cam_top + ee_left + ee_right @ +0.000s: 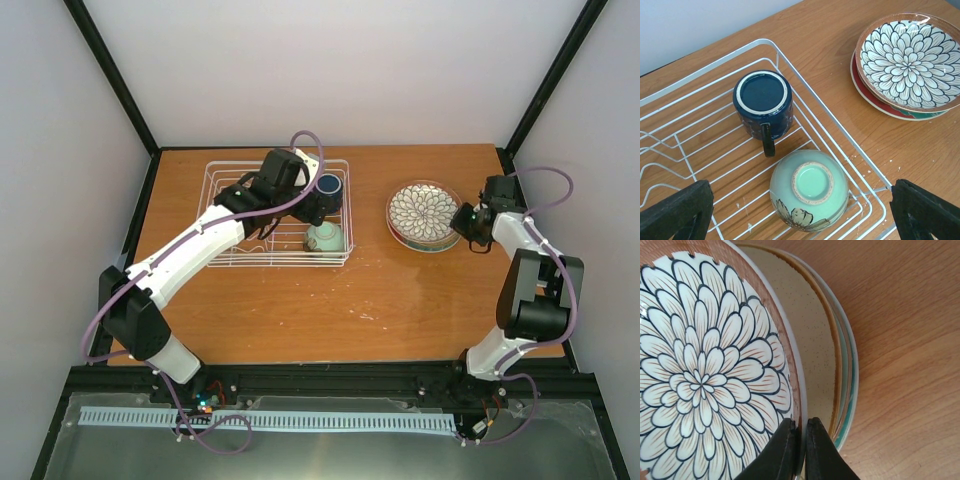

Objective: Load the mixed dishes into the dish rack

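While the right gripper (pixel 800 429) pinches the white petal-patterned bowl (pixel 705 385) by its rim, the left gripper (pixel 800 212) — fingers spread wide — hangs over the dish rack (pixel 228 178).

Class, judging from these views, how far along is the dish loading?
Done: the dark blue mug and mint-green bowl sit upside down in the dish rack. In hand: the right gripper pinches the white petal bowl at its rim. Left: that bowl, plus the cream plate and red plate stacked beneath it on the table.
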`<state>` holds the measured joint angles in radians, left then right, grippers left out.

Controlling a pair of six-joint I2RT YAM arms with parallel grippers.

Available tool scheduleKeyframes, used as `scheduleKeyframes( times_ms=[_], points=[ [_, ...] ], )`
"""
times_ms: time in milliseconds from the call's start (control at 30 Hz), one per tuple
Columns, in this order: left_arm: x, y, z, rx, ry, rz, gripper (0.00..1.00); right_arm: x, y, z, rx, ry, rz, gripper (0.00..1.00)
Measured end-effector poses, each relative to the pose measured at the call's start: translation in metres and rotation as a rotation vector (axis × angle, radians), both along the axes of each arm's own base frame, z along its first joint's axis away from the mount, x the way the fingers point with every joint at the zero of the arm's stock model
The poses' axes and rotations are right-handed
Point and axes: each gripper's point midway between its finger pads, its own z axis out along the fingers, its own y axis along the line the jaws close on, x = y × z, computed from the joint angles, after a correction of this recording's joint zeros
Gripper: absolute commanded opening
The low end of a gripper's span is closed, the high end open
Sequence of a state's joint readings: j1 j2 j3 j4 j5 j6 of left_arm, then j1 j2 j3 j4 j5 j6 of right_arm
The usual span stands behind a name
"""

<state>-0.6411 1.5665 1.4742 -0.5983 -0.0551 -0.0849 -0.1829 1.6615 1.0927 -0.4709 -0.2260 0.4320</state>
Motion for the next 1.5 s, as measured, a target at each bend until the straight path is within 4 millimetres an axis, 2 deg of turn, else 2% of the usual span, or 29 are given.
scheduleKeyframes(
  times_ms=[267, 367, 467, 600, 833, 1000, 1167, 1267, 1500],
  points=[
    [-0.002, -0.005, 0.001, -0.023, 0.009, -0.027, 0.97, -0.004, -0.001, 0.032, -0.024, -0.078, 0.002, 0.03],
    [-0.006, -0.018, 0.005, -0.077, 0.019, -0.086, 0.97, -0.007, 0.000, 0.039, -0.029, -0.094, 0.004, 0.03],
    [-0.010, -0.039, 0.005, -0.149, 0.042, -0.173, 0.96, -0.008, -0.001, 0.039, -0.030, -0.098, 0.005, 0.03],
    [-0.009, -0.070, -0.014, -0.219, 0.119, -0.281, 0.96, -0.012, -0.002, 0.032, -0.025, -0.084, 0.000, 0.03],
    [0.015, -0.131, -0.070, -0.259, 0.260, -0.405, 0.93, -0.019, -0.002, 0.011, -0.011, -0.054, -0.016, 0.03],
    [0.023, -0.155, -0.110, -0.247, 0.336, -0.439, 0.93, -0.026, 0.000, 0.005, 0.002, -0.046, -0.027, 0.03],
    [0.031, -0.172, -0.107, -0.262, 0.326, -0.464, 0.93, -0.030, 0.001, 0.018, 0.000, -0.074, -0.025, 0.03],
    [0.044, -0.186, -0.101, -0.284, 0.307, -0.484, 0.92, -0.031, 0.003, 0.025, 0.002, -0.089, -0.015, 0.03],
    [0.057, -0.200, -0.110, -0.292, 0.313, -0.495, 0.88, -0.035, 0.006, 0.024, 0.014, -0.076, 0.005, 0.03]
  ],
)
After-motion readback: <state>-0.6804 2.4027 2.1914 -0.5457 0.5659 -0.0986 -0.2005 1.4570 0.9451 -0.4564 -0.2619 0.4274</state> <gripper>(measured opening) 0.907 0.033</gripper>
